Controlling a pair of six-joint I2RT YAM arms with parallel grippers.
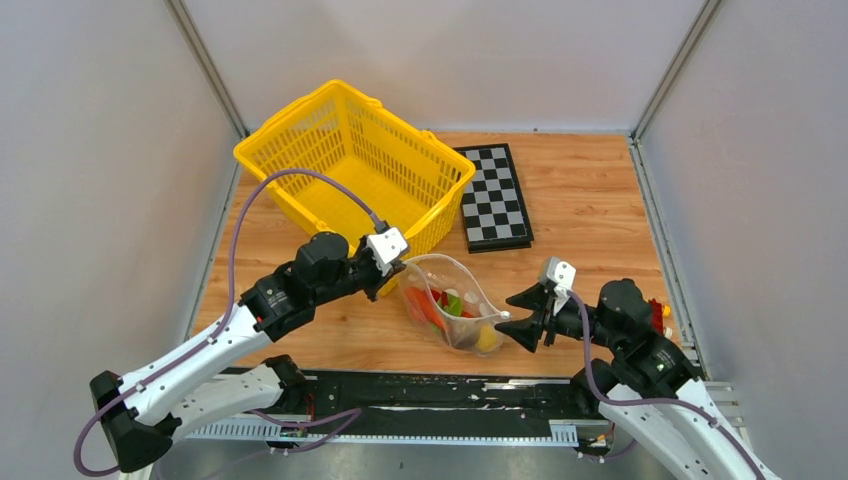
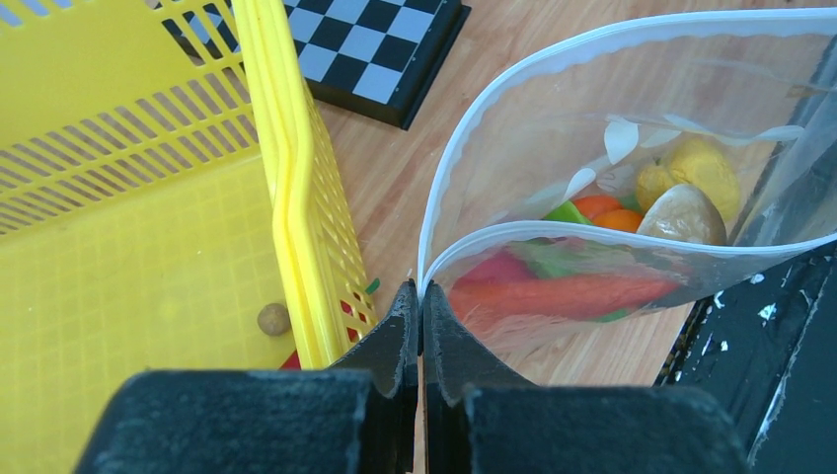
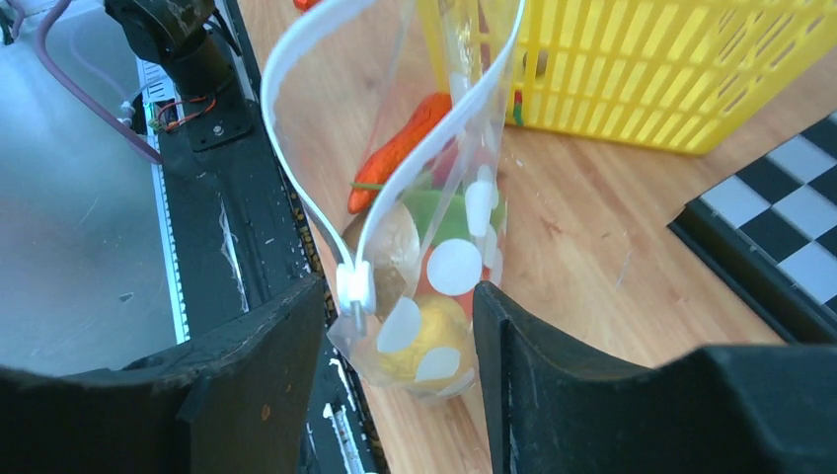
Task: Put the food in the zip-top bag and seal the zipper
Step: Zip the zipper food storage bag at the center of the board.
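The zip-top bag [image 1: 452, 312] stands on the wood between my grippers, its mouth gaping wide. Its zipper [image 3: 296, 168] is a white strip with a slider [image 3: 353, 286] at the right end. The food shows inside: a carrot [image 2: 563, 294], a lemon [image 2: 701, 168], a brown ball [image 2: 686, 212] and something green [image 3: 434, 212]. My left gripper [image 2: 422, 291] is shut on the bag's left zipper end [image 1: 398, 268]. My right gripper [image 3: 400, 331] is open and straddles the bag's right end, its left finger [image 3: 266, 365] close beside the slider.
The yellow mesh basket [image 1: 350, 160] stands just behind the left gripper, with a small brown ball [image 2: 273, 318] on its floor. A chessboard [image 1: 495, 195] lies at the back right. A small red and yellow thing [image 1: 660, 314] sits beside the right arm.
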